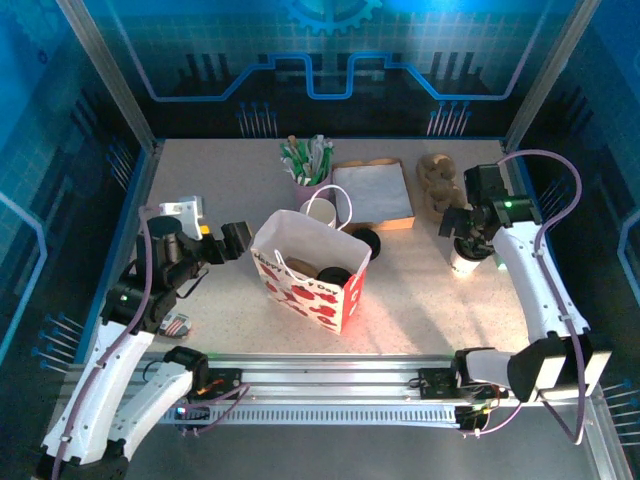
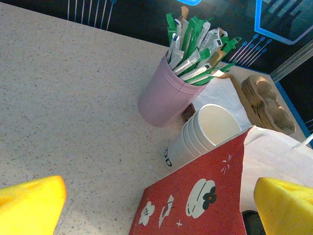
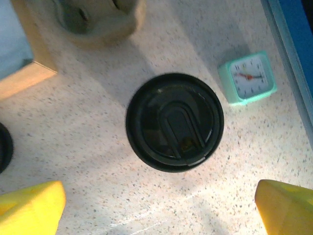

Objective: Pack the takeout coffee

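Right wrist view looks straight down on the lidded coffee cup (image 3: 174, 121), standing on the table (image 3: 98, 161) beside a small green clock (image 3: 247, 78), just ahead of the right gripper (image 3: 157, 209), whose fingers are spread wide, holding nothing. The left gripper (image 2: 156, 208), likewise spread, faces the gift bag (image 2: 195, 203).

One gift bag (image 1: 300, 290), red and white. Two lidded takeout coffees (image 3: 174, 121). One stack of nested white cups (image 2: 203, 129): at least three rims, exact count unclear. One pink cup (image 2: 164, 98) stuffed with green-white sticks (image 2: 195, 44), too many to count. One wooden tray (image 1: 398, 223) with one napkin stack (image 1: 375, 192). One pile of cardboard cup carriers (image 2: 266, 100), number unclear. One mint clock (image 3: 247, 78). One loose black lid (image 1: 366, 240) on the worktop (image 1: 220, 180).
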`<control>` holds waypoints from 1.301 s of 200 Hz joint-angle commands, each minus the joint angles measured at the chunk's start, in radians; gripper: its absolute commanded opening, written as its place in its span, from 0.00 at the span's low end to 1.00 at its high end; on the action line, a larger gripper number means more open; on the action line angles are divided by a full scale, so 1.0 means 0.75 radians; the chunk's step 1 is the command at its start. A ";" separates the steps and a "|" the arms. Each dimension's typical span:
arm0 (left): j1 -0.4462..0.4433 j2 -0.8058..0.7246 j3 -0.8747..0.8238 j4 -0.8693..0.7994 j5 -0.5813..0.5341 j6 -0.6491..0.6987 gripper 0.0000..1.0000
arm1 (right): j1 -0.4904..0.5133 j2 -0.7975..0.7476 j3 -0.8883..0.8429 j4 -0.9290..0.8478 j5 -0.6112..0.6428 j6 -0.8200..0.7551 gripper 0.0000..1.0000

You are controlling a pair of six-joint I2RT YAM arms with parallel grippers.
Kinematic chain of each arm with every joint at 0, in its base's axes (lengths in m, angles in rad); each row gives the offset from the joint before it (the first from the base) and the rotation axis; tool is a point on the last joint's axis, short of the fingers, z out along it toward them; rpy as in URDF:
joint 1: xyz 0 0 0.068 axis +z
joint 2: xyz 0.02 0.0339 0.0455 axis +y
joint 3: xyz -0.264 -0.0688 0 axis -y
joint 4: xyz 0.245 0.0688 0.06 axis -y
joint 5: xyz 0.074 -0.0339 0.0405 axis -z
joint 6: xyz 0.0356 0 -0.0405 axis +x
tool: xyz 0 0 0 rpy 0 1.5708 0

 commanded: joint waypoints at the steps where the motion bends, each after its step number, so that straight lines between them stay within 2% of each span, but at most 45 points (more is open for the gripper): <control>1: 0.004 -0.021 0.004 -0.004 0.038 -0.026 0.99 | -0.039 -0.034 -0.031 -0.016 0.014 0.051 1.00; 40: 0.005 -0.026 0.010 -0.022 0.033 -0.025 0.99 | -0.099 -0.001 -0.045 0.001 0.003 0.050 1.00; 76: 0.003 -0.037 0.012 -0.026 0.032 -0.026 0.99 | -0.137 0.009 -0.062 0.042 -0.074 0.026 1.00; 260: 0.001 -0.051 0.010 -0.036 0.020 -0.010 0.99 | -0.178 0.072 -0.089 0.111 -0.151 -0.033 0.95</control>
